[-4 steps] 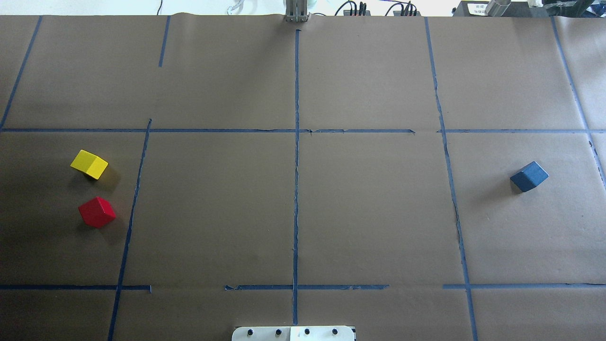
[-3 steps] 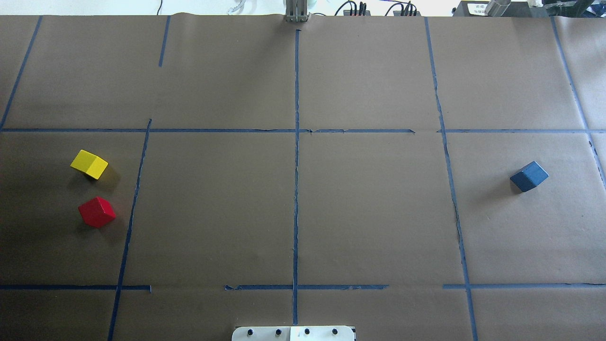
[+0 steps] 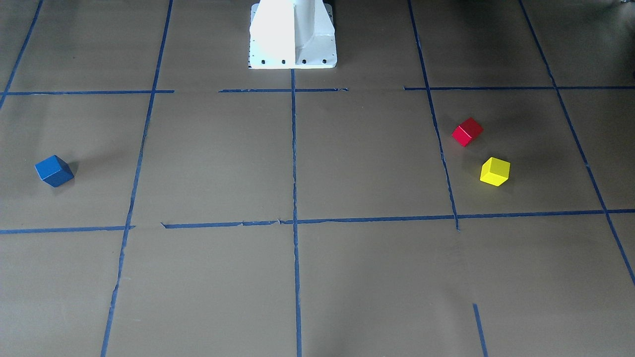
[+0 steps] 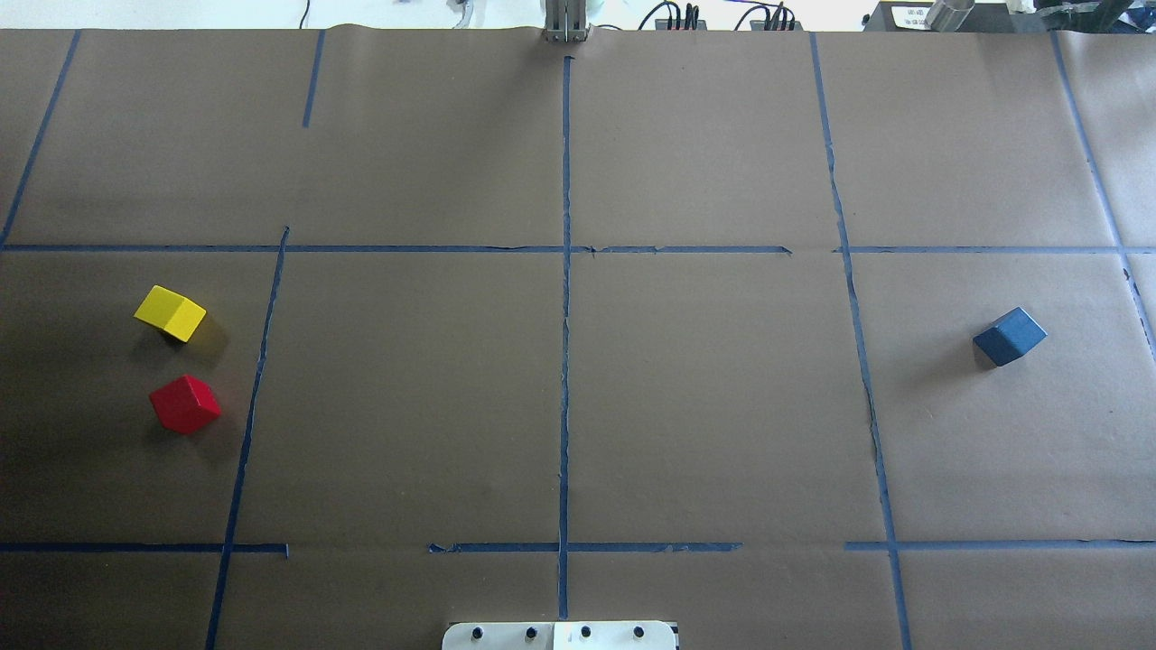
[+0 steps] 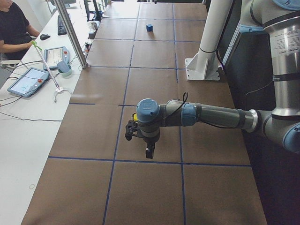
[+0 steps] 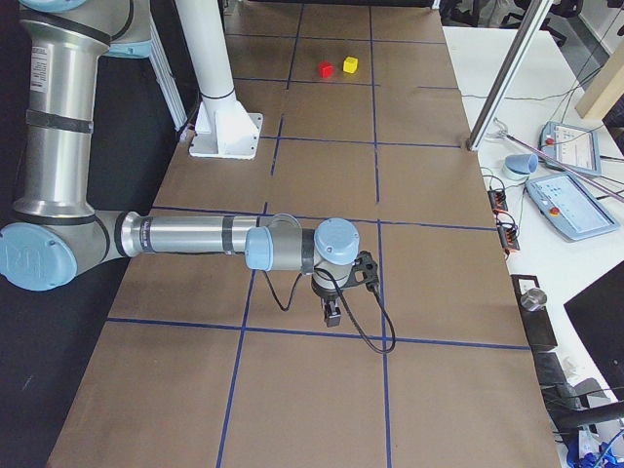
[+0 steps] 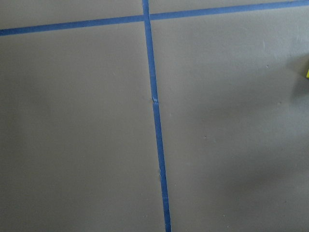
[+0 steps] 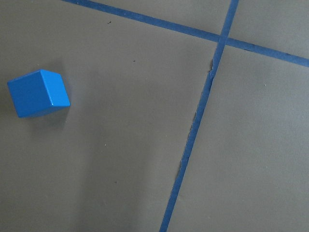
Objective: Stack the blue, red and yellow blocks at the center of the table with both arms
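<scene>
The yellow block (image 4: 170, 312) and the red block (image 4: 185, 404) lie close together on the left of the table; they also show in the front view, yellow (image 3: 494, 171) and red (image 3: 467, 132). The blue block (image 4: 1010, 336) lies alone on the right and shows in the right wrist view (image 8: 38, 93). My left gripper (image 5: 149, 151) hangs above the table, seen only in the exterior left view. My right gripper (image 6: 331, 314) shows only in the exterior right view. I cannot tell whether either is open or shut.
Blue tape lines (image 4: 565, 361) divide the brown table into a grid. The robot's white base (image 3: 292, 34) stands at the near middle edge. A metal post (image 5: 70, 33), tablets (image 5: 27, 80) and a seated operator (image 5: 14, 26) are along the far side.
</scene>
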`<state>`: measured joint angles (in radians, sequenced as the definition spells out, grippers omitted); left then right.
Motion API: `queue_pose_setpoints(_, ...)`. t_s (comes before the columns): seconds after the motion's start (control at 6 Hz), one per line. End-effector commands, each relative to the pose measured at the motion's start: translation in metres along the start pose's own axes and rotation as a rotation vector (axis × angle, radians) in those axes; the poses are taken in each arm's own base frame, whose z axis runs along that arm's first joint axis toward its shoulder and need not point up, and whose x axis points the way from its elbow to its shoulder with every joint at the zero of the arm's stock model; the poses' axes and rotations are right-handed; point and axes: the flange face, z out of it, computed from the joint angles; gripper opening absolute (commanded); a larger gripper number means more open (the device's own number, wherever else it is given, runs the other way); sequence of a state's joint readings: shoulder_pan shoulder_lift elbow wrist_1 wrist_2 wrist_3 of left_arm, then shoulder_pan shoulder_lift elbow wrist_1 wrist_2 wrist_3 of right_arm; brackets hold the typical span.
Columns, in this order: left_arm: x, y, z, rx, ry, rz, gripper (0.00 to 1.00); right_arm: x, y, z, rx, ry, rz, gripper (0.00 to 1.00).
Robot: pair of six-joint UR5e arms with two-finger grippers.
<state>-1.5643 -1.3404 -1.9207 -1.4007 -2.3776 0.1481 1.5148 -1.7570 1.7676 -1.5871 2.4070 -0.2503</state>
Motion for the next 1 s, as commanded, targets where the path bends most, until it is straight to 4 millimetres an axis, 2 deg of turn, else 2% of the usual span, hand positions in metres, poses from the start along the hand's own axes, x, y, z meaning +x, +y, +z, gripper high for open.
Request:
queue_pose_setpoints(0.0,-0.001,0.0,0.002,-0.003,0.003,-0.004,1.0,-0.003,0.002,-0.001,0.019,-0.004,-0.023,1.0)
queue_pose_setpoints(0.33,-0.005,0.001,0.007,-0.014,0.013,-0.021,1.0,-0.003,0.006,0.001,0.023,-0.005,-0.034,1.0)
queue_pose_setpoints(0.5,-0.005,0.0,0.008,-0.011,0.014,-0.015,1.0,-0.017,0.005,0.015,0.012,-0.059,-0.067,1.0)
queue_pose_setpoints(0.67,-0.002,0.0,0.004,-0.004,0.013,-0.008,1.0,-0.029,-0.005,0.022,0.038,-0.031,-0.132,1.0)
queue_pose_setpoints(0.83,-0.001,-0.002,0.004,-0.002,0.013,-0.006,1.0,-0.043,-0.018,0.039,0.004,0.028,-0.127,1.0)
